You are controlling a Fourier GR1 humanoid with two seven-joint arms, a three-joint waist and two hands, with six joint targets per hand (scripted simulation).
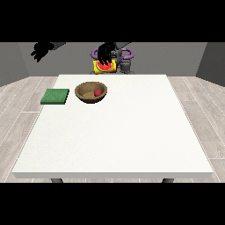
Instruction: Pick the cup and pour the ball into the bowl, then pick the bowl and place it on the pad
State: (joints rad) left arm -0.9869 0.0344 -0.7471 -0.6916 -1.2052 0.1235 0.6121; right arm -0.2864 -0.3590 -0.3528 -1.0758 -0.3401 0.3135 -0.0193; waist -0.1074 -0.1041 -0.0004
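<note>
A wooden bowl (pixel 91 92) stands on the white table (pixel 132 132) at the far left-centre, with a small red ball (pixel 97 92) lying inside it. Left of the bowl, a flat green pad (pixel 55 96) lies near the table's left edge. A yellow cup (pixel 104 66) with red showing on its face hangs above the table's far edge, behind the bowl. The black hand (pixel 106 52) nearer the view's right comes down on the cup from above, its fingers curled over it. The hand at the view's left (pixel 41 49) is raised high beyond the table's left corner, fingers spread and holding nothing.
The robot's grey torso (pixel 125 66) sits behind the far edge, with purple arm parts (pixel 129 53) on both sides of the cup. Wood floor surrounds the table.
</note>
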